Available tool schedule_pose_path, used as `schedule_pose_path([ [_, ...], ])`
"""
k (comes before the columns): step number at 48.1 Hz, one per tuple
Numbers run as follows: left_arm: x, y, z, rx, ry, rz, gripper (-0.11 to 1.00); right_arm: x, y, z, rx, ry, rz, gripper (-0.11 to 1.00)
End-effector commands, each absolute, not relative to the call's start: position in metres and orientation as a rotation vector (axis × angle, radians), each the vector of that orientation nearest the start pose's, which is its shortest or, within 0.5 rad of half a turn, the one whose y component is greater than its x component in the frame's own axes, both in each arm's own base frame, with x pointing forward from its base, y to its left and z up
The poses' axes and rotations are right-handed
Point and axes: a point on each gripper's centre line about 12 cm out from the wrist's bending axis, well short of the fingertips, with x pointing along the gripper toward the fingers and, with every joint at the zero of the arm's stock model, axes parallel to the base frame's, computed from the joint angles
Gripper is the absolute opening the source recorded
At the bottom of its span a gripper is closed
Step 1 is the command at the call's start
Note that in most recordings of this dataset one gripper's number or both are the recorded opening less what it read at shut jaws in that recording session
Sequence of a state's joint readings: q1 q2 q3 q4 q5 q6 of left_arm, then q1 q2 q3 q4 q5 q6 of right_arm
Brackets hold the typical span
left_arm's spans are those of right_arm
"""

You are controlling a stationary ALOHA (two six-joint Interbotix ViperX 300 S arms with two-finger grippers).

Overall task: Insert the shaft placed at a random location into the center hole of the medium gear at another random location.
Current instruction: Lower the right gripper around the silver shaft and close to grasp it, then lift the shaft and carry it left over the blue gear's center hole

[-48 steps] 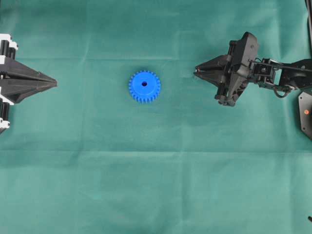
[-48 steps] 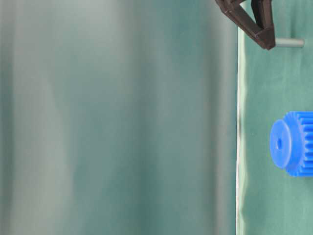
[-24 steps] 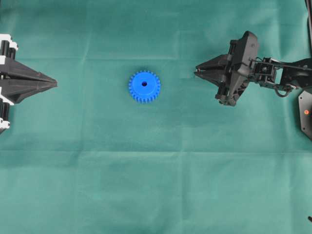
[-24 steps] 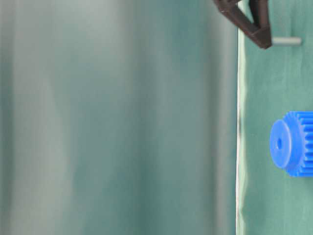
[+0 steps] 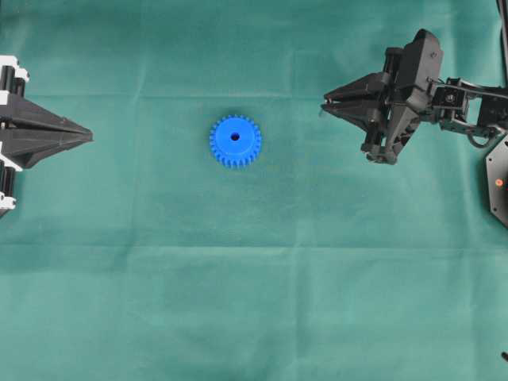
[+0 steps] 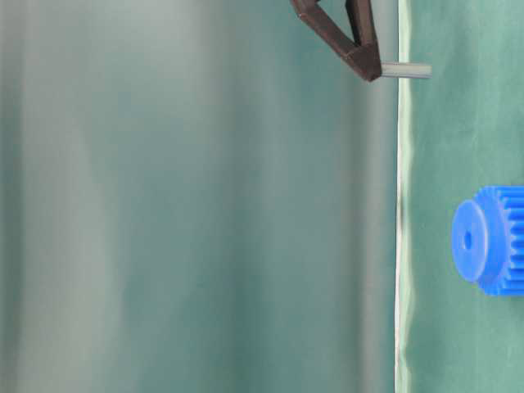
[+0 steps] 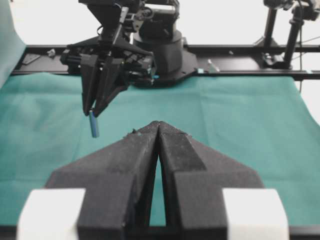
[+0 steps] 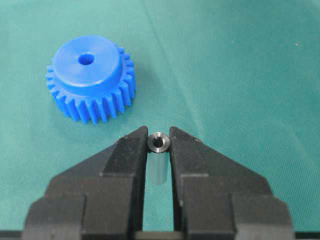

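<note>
The medium gear (image 5: 235, 140) is a bright blue toothed wheel lying flat on the green cloth, its center hole (image 5: 235, 136) facing up. It also shows in the right wrist view, gear (image 8: 90, 77) and center hole (image 8: 86, 59), ahead and left of the jaws. My right gripper (image 5: 327, 103) is shut on the shaft (image 8: 159, 142), a short silvery pin gripped near one end. The shaft (image 6: 407, 70) sticks out of the fingertips, clear of the cloth, and hangs below them in the left wrist view (image 7: 94, 125). My left gripper (image 5: 87, 136) rests at the left edge, shut and holding nothing.
Green cloth (image 5: 254, 302) covers the whole table. A black plate (image 5: 498, 186) lies at the right edge beside the right arm. Black frame rails (image 7: 240, 50) and the right arm's base (image 7: 160, 45) stand at the far side in the left wrist view.
My right gripper has risen away from the cloth with the shaft in it. The gear and the left gripper have not moved.
</note>
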State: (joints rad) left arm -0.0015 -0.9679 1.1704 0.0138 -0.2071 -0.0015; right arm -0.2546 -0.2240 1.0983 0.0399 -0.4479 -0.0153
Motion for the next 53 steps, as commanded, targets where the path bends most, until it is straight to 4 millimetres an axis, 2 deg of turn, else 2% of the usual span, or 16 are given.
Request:
schedule_pose_path([
  [1,0.201,-0.001,0.295,0.012,-0.028,-0.006,0.00,0.287,-0.078,0.164,0.049,0.396,-0.272,0.14],
  [20,0.201,-0.001,0.295,0.012,-0.028,-0.006,0.00,0.296,-0.079,0.165,0.052,0.389,-0.267,0.13],
  [53,0.201,0.001,0.296,0.012,-0.029,0.003,0.00,0.385,-0.064,0.172,0.032,0.384,-0.173,0.13],
])
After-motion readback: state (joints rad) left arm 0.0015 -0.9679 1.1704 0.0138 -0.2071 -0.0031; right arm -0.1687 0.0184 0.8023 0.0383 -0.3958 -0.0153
